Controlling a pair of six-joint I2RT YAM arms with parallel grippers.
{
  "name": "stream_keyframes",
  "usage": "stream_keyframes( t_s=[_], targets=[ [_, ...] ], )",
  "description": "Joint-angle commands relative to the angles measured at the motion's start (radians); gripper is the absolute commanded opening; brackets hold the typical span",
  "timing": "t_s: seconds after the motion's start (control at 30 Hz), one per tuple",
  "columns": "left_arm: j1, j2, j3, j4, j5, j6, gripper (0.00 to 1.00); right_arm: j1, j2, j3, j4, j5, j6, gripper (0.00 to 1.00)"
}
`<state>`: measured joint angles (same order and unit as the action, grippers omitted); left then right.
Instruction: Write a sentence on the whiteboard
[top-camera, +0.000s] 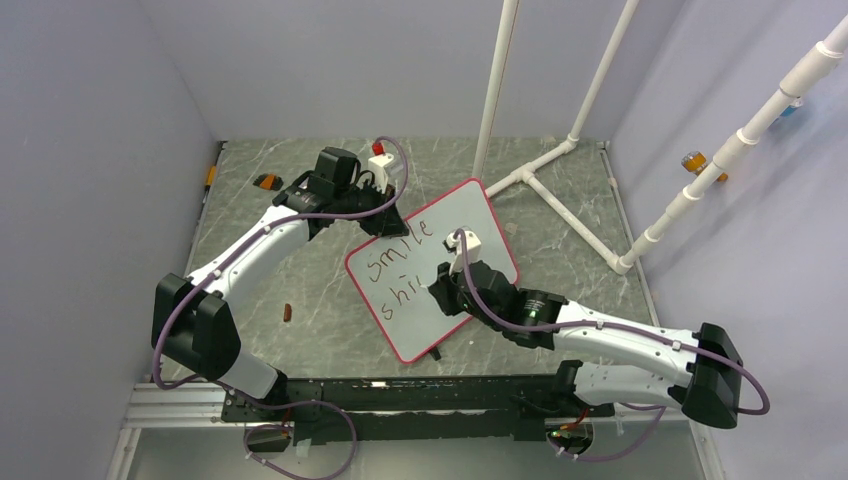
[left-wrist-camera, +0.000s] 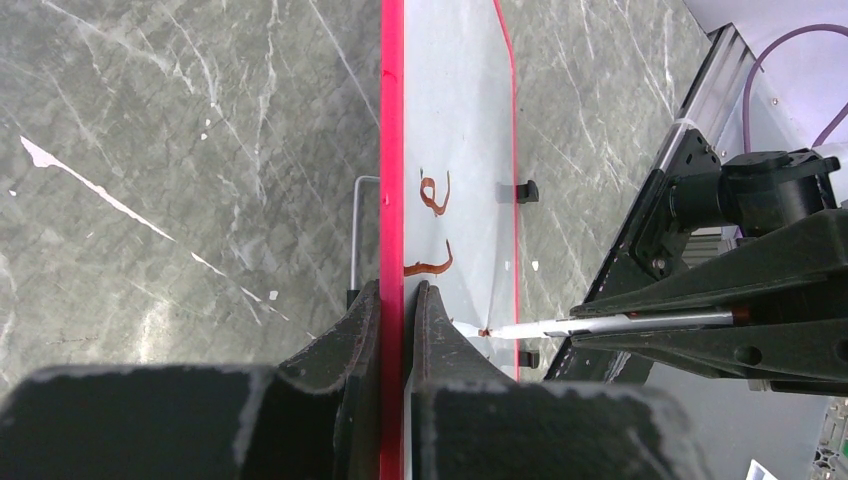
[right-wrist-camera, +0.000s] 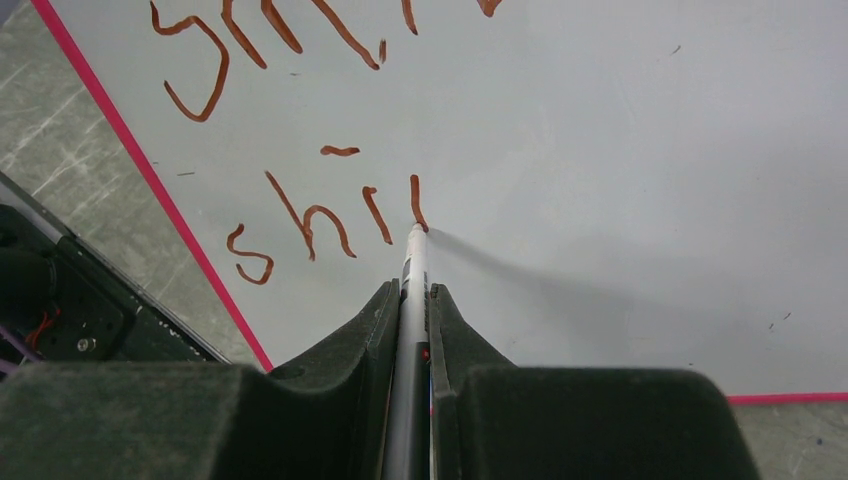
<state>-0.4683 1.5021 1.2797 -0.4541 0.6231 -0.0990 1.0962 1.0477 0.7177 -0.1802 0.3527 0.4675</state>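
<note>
The whiteboard (top-camera: 440, 275) with a red-pink rim stands tilted on the marble table. My left gripper (top-camera: 383, 208) is shut on its far rim (left-wrist-camera: 391, 200) and holds it. The sentence (top-camera: 400, 275) reads "smile" and below it a partial "shi" plus one fresh stroke (right-wrist-camera: 330, 225) in reddish-brown. My right gripper (top-camera: 447, 287) is shut on a white marker (right-wrist-camera: 412, 300). The marker's tip (right-wrist-camera: 419, 229) touches the board at the foot of the last stroke. The marker also shows in the left wrist view (left-wrist-camera: 600, 323).
A white PVC pipe frame (top-camera: 560, 170) stands behind and right of the board. A small brown cap (top-camera: 288, 313) lies on the table at the left. An orange-and-black object (top-camera: 266, 181) lies at the far left. A black rail (top-camera: 400, 395) runs along the near edge.
</note>
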Motion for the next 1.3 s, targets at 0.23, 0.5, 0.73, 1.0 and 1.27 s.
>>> stream_keyframes(
  t_s=[0.23,0.5,0.73,1.0,1.27],
  targets=[
    [0.004,-0.037,0.017,0.058,-0.088,0.066,0.0,-0.004,0.055,0.082,0.017,0.037,-0.035,0.0],
    [0.004,-0.037,0.017,0.059,-0.087,0.067,0.0,-0.007,0.069,0.101,0.011,0.066,-0.038,0.0],
    [0.004,-0.037,0.017,0.06,-0.087,0.067,0.0,-0.013,0.07,0.112,0.02,0.073,-0.04,0.0],
    [0.004,-0.036,0.016,0.06,-0.085,0.066,0.0,-0.024,0.083,0.126,0.033,0.088,-0.036,0.0],
    [0.005,-0.037,0.015,0.061,-0.087,0.068,0.0,-0.036,0.088,0.138,0.042,0.108,-0.032,0.0]
  ],
)
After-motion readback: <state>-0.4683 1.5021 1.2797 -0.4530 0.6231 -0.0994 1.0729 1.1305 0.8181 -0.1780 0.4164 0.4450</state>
